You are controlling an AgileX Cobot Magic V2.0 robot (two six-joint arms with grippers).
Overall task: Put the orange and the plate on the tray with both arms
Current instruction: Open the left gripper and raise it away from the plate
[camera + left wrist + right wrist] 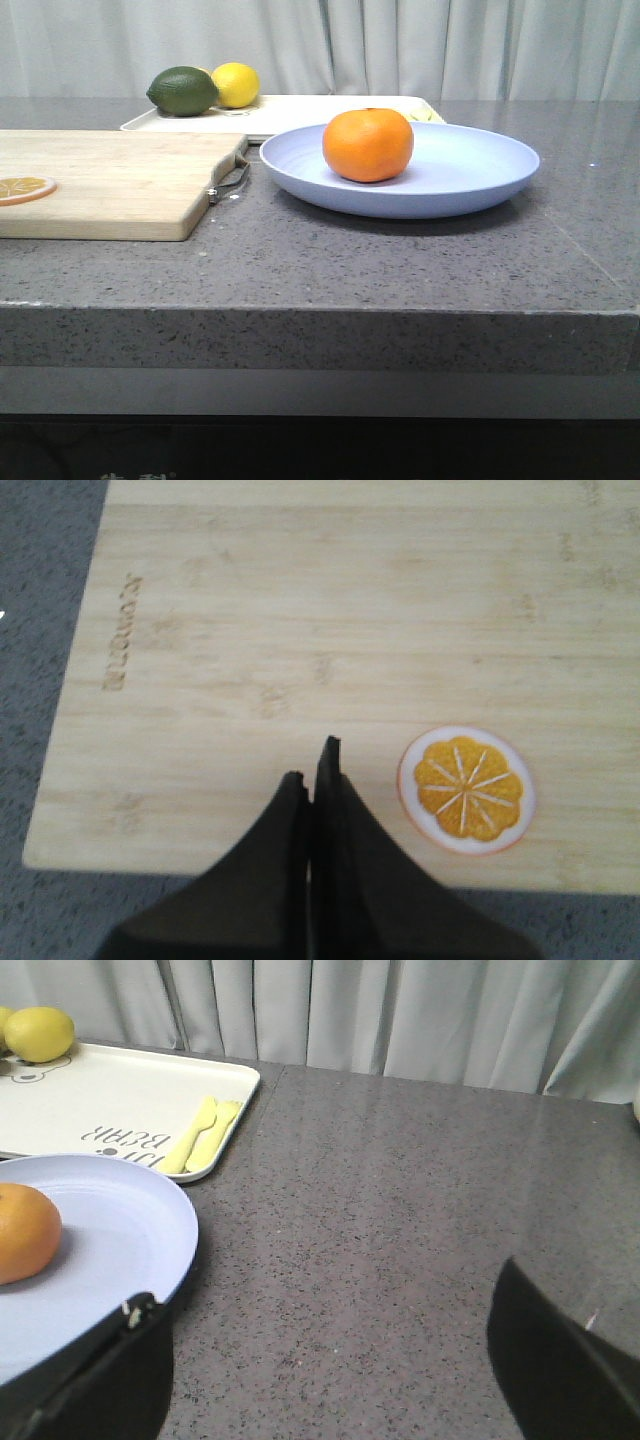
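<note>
The orange [367, 145] sits on the plate [470, 170], just in front of the tray [330, 105] at 12 o'clock. The left gripper [312, 770] hovers clenched above the cutting board [300, 630]; the right gripper [330, 1350] is spread wide, well above the plate's rim. It should likely pinch the rim firmly and lift level, lest the orange roll.

A light wooden cutting board [330, 670] filled most of the left wrist view, lying flat on the speckled grey desk [40, 600], which showed along two of the board's edges. A burned-in brand mark, too blurred to read, sat near one short edge of the board. The left gripper [313, 770] hung over the board, its two black fingers [290, 810] pressed together with nothing between them. Just beside the fingertips, a thin orange slice [466, 789] with a white rim lay flat on the wood, close to the board's long edge.
</note>
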